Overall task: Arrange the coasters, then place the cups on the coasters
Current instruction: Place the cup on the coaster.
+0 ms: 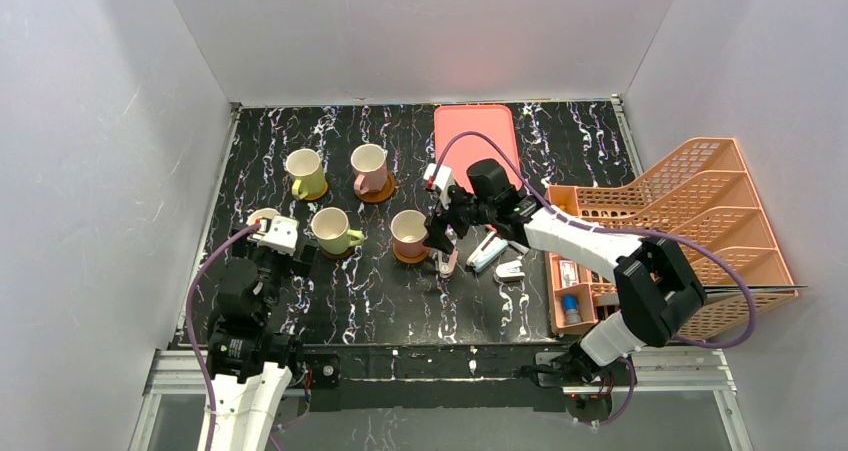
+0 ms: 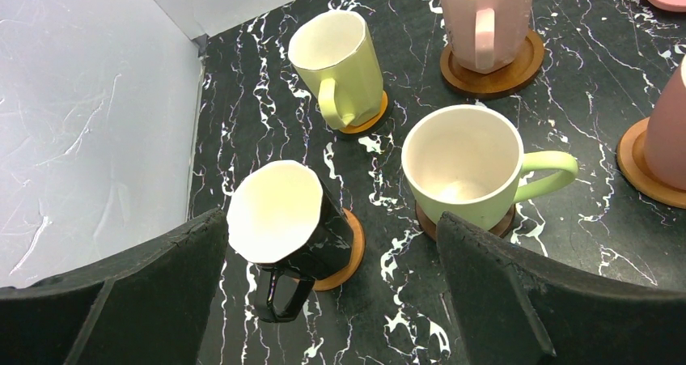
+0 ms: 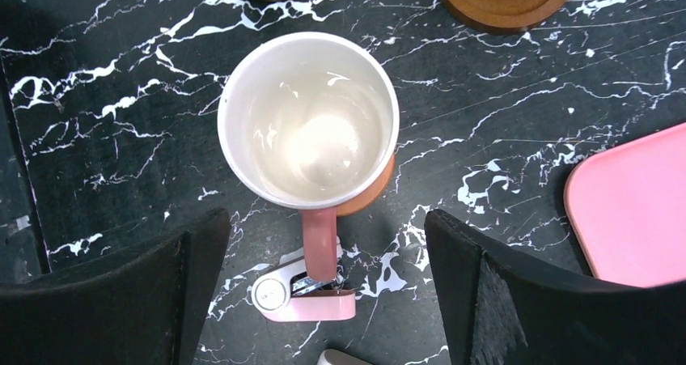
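Two wide-open, empty grippers: the right gripper [image 3: 323, 223] hangs over the pink cup [image 3: 307, 122] on its coaster [image 3: 374, 193], not touching it; the left gripper [image 2: 332, 227] hangs just near of the dark cup [image 2: 279, 219].

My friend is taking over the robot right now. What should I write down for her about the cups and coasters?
Left gripper open, empty, near the dark cup.
Right gripper open, empty, over the near pink cup.
Those cups, plus the far pink cup, back yellow-green cup and front yellow-green cup, stand on coasters.
Done: all five placed.
Left: probably just pull both arms back.
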Motion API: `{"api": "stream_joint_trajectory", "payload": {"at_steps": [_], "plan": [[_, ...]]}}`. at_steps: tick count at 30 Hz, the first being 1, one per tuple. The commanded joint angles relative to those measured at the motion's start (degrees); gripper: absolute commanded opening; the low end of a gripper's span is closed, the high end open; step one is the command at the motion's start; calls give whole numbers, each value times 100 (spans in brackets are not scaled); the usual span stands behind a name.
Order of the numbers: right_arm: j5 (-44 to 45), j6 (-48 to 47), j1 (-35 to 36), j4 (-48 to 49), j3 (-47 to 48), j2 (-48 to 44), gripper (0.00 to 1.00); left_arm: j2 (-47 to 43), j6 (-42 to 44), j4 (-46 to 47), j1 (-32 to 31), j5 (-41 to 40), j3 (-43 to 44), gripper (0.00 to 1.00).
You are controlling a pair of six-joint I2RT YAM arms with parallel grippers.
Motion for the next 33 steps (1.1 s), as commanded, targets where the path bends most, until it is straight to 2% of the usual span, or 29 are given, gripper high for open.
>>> {"api": "stream_joint_trajectory", "payload": {"at_steps": [1,8,15,22,26,31,33], "plan": [[133,196,-36,264,247,-412,98,-6,12,11,44,81,-22,98],[1287,694,-82,880,158,-948,98,12,0,20,44,71,-22,98],[1515,900,-118,1639,-284,-1572,98,29,3,29,44,63,-26,98],[2350,824,-113,1362,112,-1441,98,174,80,38,48,208,-20,98],[3147,411,-118,915,386,-1278,98,960,510,-245,44,844,289,98],[3930,-465,-163,1496,-201,-1321,98,2584,568,314,44,331,461,98],[3865,-454,-378,1337,-226,-1322,98,3162,587,769,31,96,492,98]]}}
